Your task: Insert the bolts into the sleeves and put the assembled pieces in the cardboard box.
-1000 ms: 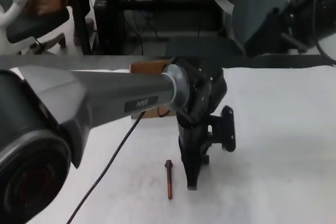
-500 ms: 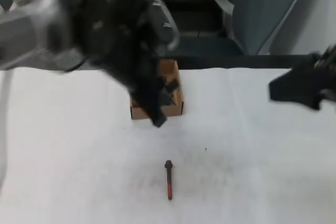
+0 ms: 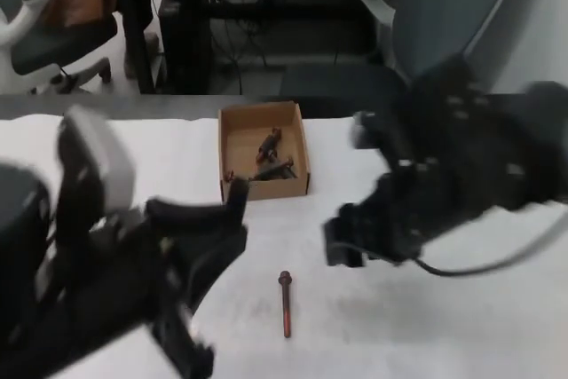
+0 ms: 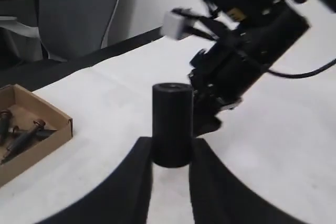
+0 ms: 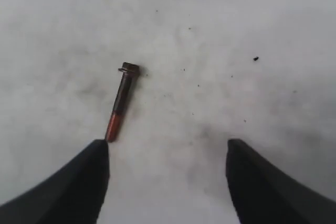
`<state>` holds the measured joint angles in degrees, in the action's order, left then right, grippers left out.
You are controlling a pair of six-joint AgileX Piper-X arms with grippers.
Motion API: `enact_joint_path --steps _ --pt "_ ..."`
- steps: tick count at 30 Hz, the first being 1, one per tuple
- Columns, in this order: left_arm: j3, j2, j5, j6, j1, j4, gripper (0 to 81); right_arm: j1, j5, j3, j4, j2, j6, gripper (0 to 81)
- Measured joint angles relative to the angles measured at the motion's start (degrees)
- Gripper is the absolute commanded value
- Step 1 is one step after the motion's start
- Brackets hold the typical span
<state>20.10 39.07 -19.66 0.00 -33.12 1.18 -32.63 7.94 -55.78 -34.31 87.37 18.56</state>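
The bolt (image 5: 122, 100) lies flat on the table (image 3: 426, 326), on the near side of the cardboard box (image 3: 266, 188) and apart from it. Its long axis runs toward the box, head end nearest the box and reddish end pointing back toward the arms.

The right tool (image 5: 168, 145) hangs over it with its fingers spread wide and nothing between them. From that wrist, the bolt is off-centre. Its reddish tip sits just beside one finger (image 5: 84, 182), and the other finger is well apart from it. The shaft lies roughly across the line along which the fingers close, which looks favourable for a pinch. The tool probably needs a sideways shift first, to bring the shaft into the middle of the gap.

The left tool (image 4: 172, 150) is clamped on a black sleeve (image 4: 172, 119), held upright with its open bore facing up. With the left occupied, the bolt falls to the right arm. Several dark pieces (image 3: 266, 161) already lie in the box.
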Motion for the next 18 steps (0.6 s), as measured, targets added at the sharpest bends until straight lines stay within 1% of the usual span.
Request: enact_joint_path --steps 1,2,4,10,16,17,18 --pt "-1.1 -1.7 0.4 -0.8 0.0 0.1 1.8 -0.2 0.0 -1.2 0.1 1.1 0.0 60.1" --pt "-2.7 -4.2 0.8 -1.8 0.0 0.1 1.8 -0.8 -0.2 -4.2 -0.4 5.3 0.3 60.1" --pt "-4.7 -7.8 1.4 -3.4 0.0 0.1 1.8 -1.5 -1.1 -8.8 -2.1 9.5 0.4 60.1" --pt "-8.2 -17.7 2.0 -7.2 0.0 -2.0 1.8 -3.5 -5.1 -18.7 -5.8 18.6 0.4 60.1" --pt "-8.4 -21.0 2.0 -7.3 0.0 -6.7 1.8 -5.4 -5.9 -23.1 -8.5 24.5 0.4 60.1" --pt "-8.4 -21.1 2.0 -7.3 0.0 -7.3 1.8 -5.7 -5.9 -23.3 -9.4 25.3 0.4 59.2" --pt "-8.4 -21.0 2.0 -7.1 0.0 -7.6 1.8 -6.0 -6.1 -23.4 -10.2 25.9 0.4 56.7"
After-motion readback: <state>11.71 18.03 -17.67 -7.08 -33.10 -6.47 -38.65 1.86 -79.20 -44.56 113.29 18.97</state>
